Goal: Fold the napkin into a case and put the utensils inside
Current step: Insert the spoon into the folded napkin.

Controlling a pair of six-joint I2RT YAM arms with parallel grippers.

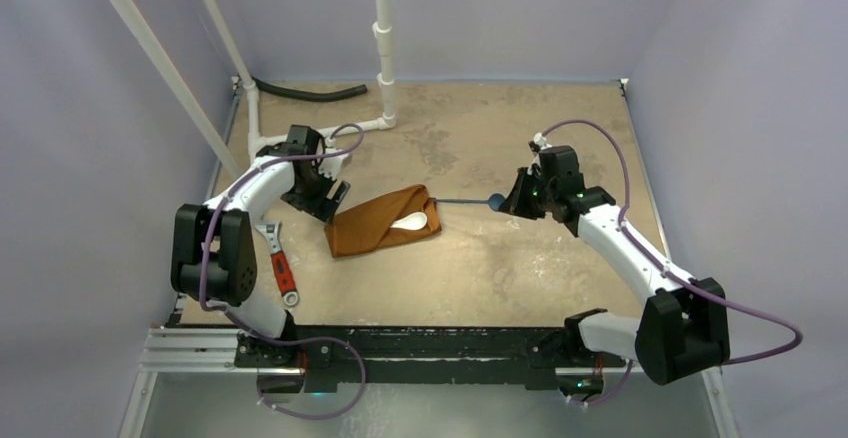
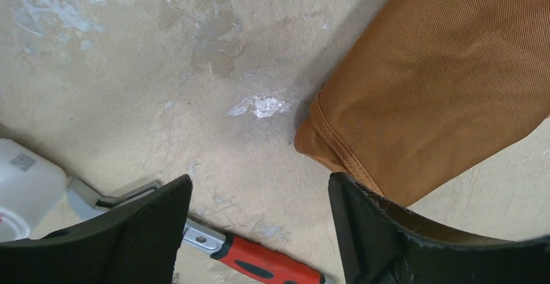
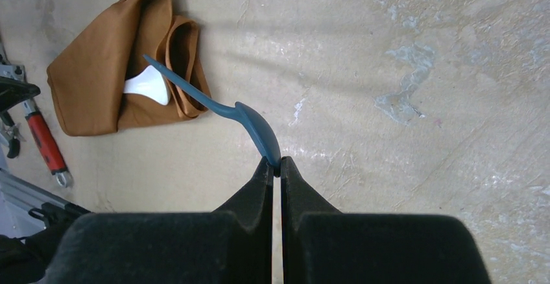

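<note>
Two of three steps look done, and the last is partway.

Top view: the napkin is folded into the case (image 1: pixel 385 223), which lies mid-bench (image 1: pixel 480 283) with its mouth towards the right arm. The white spoon (image 1: pixel 412 222) sits in the mouth, part of it showing. The right gripper (image 1: pixel 510 201) has the blue spoon (image 1: pixel 470 200) by its round end, handle aimed at the mouth. From here I can't tell whether the tip is inside. The left gripper (image 1: pixel 325 201) is at the case's closed end. A red-handled wrench (image 1: pixel 283 270) lies near the left arm, apart from the case and not part of the job.

Left wrist view: this is the only view that settles the left jaws. They stand open over bare bench, holding nothing. The hemmed corner of the case is just ahead of one finger, and whether they touch I can't tell. The wrench handle is below. Neither spoon is visible.

Right wrist view: this one shows the grip. The jaws are closed on the very tip of the blue spoon's bowl. The handle tip crosses over the mouth's edge above the white spoon, raised rather than slid in. The mouth gapes in two folds.

Left to do, I'd say: push the handle in and release. The pinch is thin, so it might slip.
</note>
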